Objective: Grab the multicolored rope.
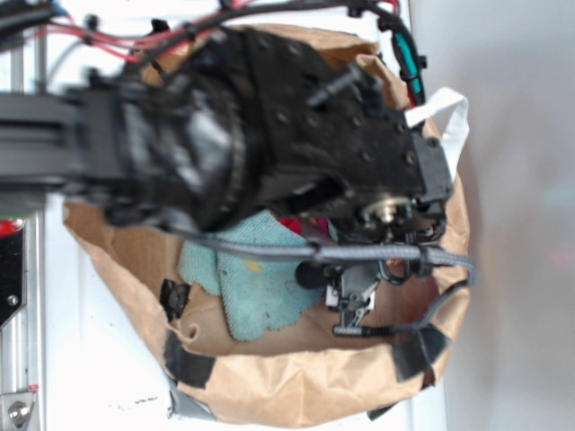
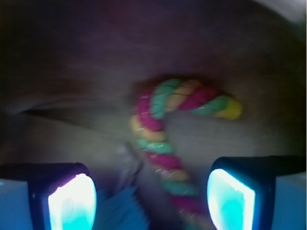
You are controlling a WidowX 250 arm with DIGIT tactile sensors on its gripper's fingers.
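In the wrist view the multicolored rope [image 2: 160, 143] lies on brown paper. Its pink, green, yellow and orange strands are twisted, and the far end hooks over to the right [image 2: 211, 103]. My gripper [image 2: 151, 203] is open just above it. The rope's long part runs down between the two glowing fingers [image 2: 72, 203], nearer the right one [image 2: 230, 201], with a gap on both sides. In the exterior view the gripper [image 1: 355, 301] points down into the paper bag, and the arm hides nearly all of the rope.
A brown paper bag [image 1: 269, 386] with black tape patches and a white handle [image 1: 449, 117] surrounds the work area. A teal cloth [image 1: 260, 287] lies inside, left of the gripper, its corner [image 2: 120, 211] near the left finger. A grey braided cable [image 1: 377, 254] crosses in front.
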